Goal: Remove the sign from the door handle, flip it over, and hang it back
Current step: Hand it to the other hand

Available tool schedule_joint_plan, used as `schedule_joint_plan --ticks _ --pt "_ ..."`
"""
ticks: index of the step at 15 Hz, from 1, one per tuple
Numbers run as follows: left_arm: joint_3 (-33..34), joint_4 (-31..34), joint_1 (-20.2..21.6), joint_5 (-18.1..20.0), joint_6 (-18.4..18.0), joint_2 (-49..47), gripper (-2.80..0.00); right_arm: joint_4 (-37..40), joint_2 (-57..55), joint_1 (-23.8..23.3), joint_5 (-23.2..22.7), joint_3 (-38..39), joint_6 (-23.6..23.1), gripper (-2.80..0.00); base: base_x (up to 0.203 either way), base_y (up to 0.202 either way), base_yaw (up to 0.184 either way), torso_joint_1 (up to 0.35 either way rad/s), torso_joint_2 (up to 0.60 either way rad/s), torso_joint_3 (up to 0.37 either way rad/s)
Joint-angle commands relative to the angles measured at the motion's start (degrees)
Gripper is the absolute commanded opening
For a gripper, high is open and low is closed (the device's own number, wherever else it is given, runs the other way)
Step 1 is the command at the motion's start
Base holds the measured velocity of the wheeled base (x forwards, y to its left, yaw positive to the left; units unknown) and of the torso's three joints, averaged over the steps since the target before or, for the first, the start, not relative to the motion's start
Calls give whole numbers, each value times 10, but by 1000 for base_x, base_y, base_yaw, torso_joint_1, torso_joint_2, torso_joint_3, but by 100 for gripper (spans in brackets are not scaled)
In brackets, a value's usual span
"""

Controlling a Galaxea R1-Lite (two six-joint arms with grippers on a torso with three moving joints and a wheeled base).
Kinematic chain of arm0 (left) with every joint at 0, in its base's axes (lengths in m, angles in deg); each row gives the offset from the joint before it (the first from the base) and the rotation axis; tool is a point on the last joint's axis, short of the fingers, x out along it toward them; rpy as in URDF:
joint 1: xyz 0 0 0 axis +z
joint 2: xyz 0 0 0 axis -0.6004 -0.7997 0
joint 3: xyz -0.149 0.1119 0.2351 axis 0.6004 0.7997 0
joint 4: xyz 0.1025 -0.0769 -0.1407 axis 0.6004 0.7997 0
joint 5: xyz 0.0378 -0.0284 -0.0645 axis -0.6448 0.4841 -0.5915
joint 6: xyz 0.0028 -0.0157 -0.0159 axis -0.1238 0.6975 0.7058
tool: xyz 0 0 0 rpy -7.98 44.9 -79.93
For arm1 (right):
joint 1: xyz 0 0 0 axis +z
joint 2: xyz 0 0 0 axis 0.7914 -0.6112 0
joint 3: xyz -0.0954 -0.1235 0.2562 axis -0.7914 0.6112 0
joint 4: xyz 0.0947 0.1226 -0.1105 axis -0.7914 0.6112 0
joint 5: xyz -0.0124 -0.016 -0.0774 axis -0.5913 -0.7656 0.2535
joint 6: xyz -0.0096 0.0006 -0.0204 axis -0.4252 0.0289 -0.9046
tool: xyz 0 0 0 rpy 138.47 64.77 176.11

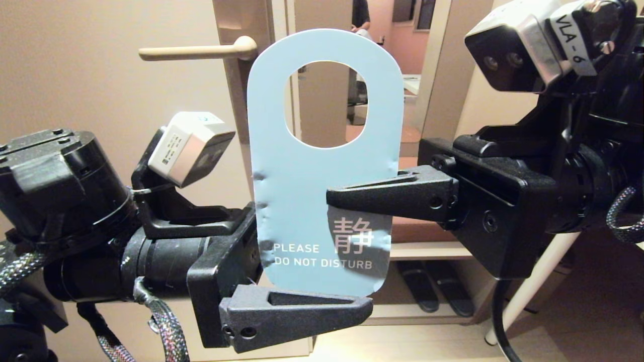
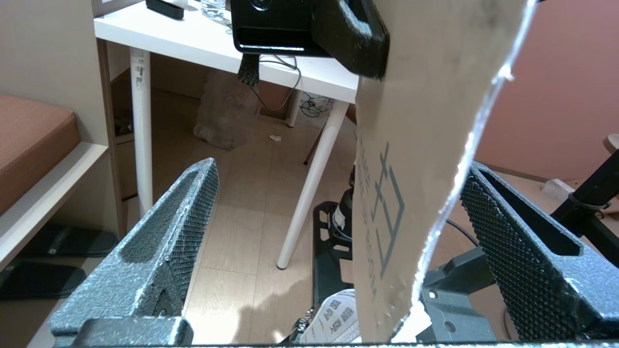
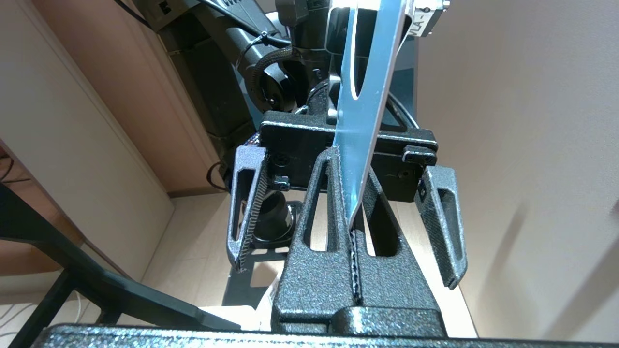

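The sign (image 1: 322,191) hangs upright in mid-air with its blue "PLEASE DO NOT DISTURB" side toward the head camera. It is off the door handle (image 1: 198,50), which juts out up and to the left. My right gripper (image 1: 334,201) comes in from the right and is shut on the sign's middle; the pinch shows edge-on in the right wrist view (image 3: 352,164). My left gripper (image 2: 341,166) stands open around the sign's lower end. One finger (image 1: 297,314) is in front, the other behind, and neither touches it. The sign's pale printed back (image 2: 425,121) faces the left wrist camera.
The brownish backplate (image 1: 236,75) and the door edge stand just behind the sign. A white table leg (image 2: 314,179) and a bench with a brown cushion (image 2: 34,140) lie beyond, with dark slippers (image 1: 432,286) beneath. A person (image 1: 359,15) stands far off through the doorway.
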Motion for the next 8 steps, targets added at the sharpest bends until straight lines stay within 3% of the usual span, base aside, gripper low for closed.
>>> schedule_joint_plan --ticks 1,8 --pt "2 -3 0 3 -1 0 0 -2 0 1 -3 0 0 -280 0 0 0 0 0 0" --pt "3 -2 0 3 -7 2 0 -2 -2 0 0 18 -3 -280 0 0 0 0 0 0"
